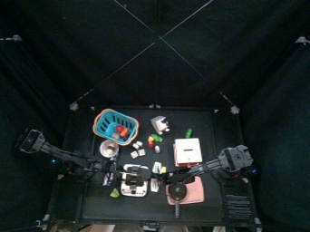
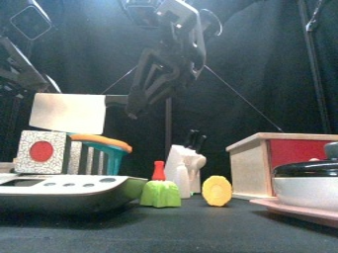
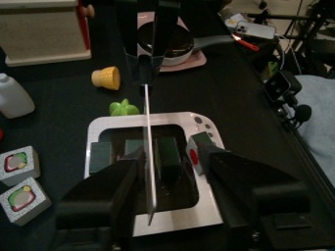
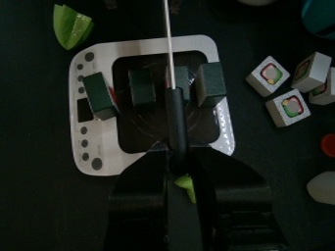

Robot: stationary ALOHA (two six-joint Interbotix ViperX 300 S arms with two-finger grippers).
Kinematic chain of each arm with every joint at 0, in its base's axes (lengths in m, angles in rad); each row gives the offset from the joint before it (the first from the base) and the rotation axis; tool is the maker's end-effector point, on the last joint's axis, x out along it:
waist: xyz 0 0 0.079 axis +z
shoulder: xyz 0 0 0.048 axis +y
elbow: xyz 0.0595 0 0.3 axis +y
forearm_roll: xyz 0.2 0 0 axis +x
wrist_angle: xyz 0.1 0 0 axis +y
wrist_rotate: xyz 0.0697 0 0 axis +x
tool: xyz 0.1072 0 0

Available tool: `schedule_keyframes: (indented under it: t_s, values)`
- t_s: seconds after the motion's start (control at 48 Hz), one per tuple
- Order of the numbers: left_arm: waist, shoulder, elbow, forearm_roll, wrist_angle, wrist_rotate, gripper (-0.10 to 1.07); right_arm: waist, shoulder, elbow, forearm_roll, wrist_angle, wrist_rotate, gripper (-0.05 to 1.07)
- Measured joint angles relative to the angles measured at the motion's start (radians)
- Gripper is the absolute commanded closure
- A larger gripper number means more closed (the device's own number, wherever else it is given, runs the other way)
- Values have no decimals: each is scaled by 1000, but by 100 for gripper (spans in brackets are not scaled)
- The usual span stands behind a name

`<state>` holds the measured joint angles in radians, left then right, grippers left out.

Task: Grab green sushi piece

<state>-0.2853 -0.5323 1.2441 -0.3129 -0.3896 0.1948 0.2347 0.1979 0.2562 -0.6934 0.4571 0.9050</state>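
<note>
we see left gripper (image 3: 151, 191) jaws wide apart above white tray (image 3: 105, 127), right gripper (image 4: 174, 186) over same tray, jaws partway closed, we can't tell if clamping anything, green sushi piece (image 4: 213, 81) sitting on tray beside three similar blocks

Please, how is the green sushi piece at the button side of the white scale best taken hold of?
Probably from straight above, closing on the two long sides of the green sushi piece: it lies flat on the white scale, its long sides free.
</note>
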Motion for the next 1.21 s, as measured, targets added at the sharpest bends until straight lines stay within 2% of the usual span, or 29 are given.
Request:
schedule_keyframes:
  t_s: [0.25,0.583,0.771,0.938,1.208]
  values:
    - [115,-91,0,25,-20,3,-5,0,-48,0,46,32,2,63]
    - [319,-224,-9,138,6,2,-5,-29,-120,-18,167,192,3,63]
    - [376,-262,-18,173,64,2,-5,-84,-126,-123,225,337,3,63]
    - [380,-267,-18,173,66,2,-5,-123,-126,-259,275,537,2,63]
    - [380,-285,-12,173,71,-2,-5,-146,-84,-489,288,821,-14,63]
